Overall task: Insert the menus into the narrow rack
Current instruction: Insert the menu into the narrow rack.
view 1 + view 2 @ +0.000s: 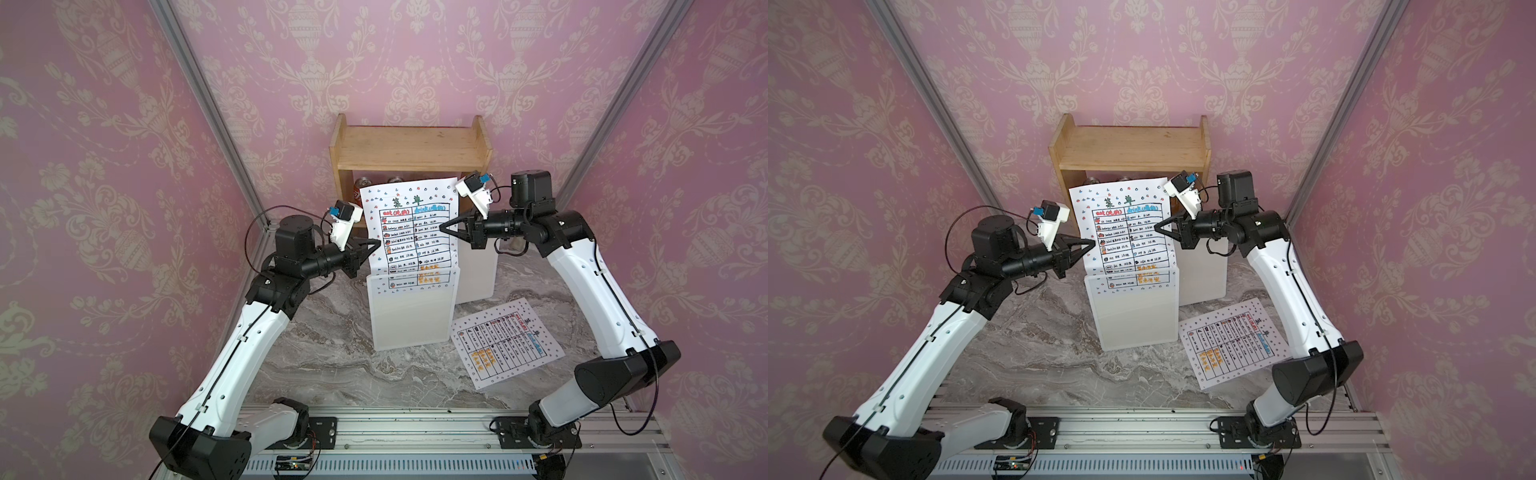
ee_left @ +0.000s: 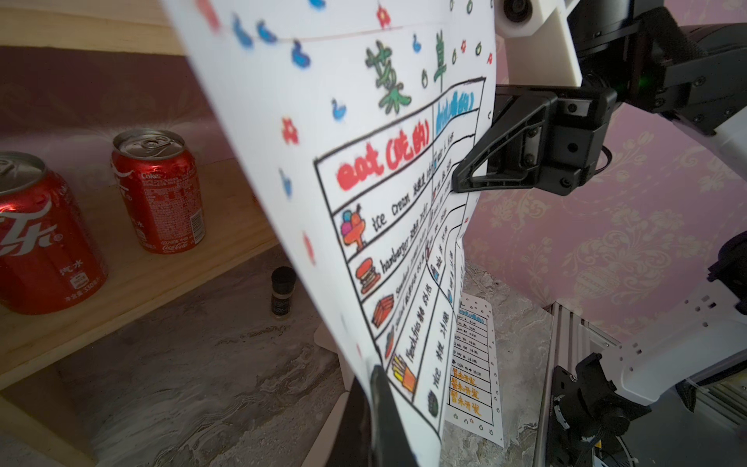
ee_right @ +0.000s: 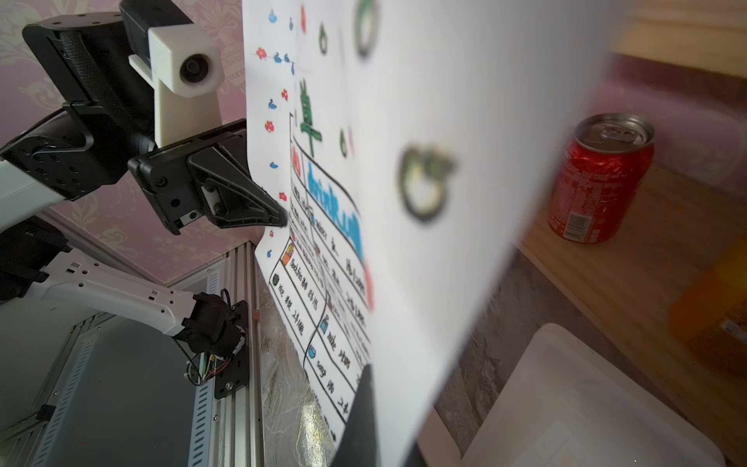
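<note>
One of the menus stands upright at the table's middle. It is a white sheet with a black-ruled table and green title characters. Its lower end sits inside the narrow rack, a white translucent holder, and shows through the front wall. My left gripper is shut on the sheet's left edge. My right gripper is shut on its right edge. The sheet fills both wrist views. The other menu lies flat on the table, front right of the rack.
A wooden shelf stands against the back wall with red cola cans on its lower board. A small dark bottle stands beside it. A second white box is behind and right of the rack. Pink walls close three sides.
</note>
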You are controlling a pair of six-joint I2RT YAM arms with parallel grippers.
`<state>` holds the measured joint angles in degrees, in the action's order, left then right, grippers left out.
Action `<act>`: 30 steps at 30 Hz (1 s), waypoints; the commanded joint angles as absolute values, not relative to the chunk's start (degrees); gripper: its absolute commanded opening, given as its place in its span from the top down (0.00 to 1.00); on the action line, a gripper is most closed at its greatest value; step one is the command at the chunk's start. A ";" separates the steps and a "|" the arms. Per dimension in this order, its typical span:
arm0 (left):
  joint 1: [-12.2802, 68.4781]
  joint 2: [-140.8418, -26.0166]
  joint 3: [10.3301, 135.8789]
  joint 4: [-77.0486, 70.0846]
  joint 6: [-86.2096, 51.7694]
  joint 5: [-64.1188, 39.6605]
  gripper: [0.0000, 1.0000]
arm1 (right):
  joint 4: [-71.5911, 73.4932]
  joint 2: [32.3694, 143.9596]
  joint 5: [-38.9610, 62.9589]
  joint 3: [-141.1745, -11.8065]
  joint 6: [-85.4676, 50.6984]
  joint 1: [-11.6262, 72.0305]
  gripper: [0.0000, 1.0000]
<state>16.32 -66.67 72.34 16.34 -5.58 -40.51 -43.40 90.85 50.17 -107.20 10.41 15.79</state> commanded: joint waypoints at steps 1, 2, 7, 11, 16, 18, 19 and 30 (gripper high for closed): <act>16.10 -64.98 70.43 15.34 -7.50 -40.48 0.97 | -42.89 89.39 50.11 -106.27 9.96 15.38 0.97; 16.12 -64.93 70.11 14.97 -7.70 -40.51 0.98 | -42.63 89.08 50.10 -105.82 9.81 15.37 0.97; 16.10 -65.14 69.98 14.81 -7.64 -40.35 0.82 | -41.13 88.75 50.23 -104.86 8.93 15.35 0.97; 16.11 -65.12 70.39 14.70 -7.21 -39.84 0.52 | -41.14 88.51 50.69 -104.07 8.77 15.70 0.96; 16.15 -66.07 72.12 14.72 -6.34 -39.60 0.50 | -39.15 86.36 50.11 -99.96 8.13 15.88 0.96; 16.09 -66.85 72.96 14.61 -5.94 -39.49 0.50 | -38.34 85.47 49.60 -98.59 8.01 15.91 0.95; 16.13 -67.22 73.49 14.60 -5.76 -39.51 0.51 | -38.32 85.25 49.36 -98.22 8.12 15.92 0.95; 16.11 -68.25 74.20 14.03 -5.80 -40.43 0.77 | -40.35 87.54 48.88 -103.78 8.88 15.91 0.75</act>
<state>16.32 -68.71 73.47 14.55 -6.50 -40.12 -39.81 87.05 49.04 -100.44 8.91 15.79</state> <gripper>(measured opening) 0.236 0.247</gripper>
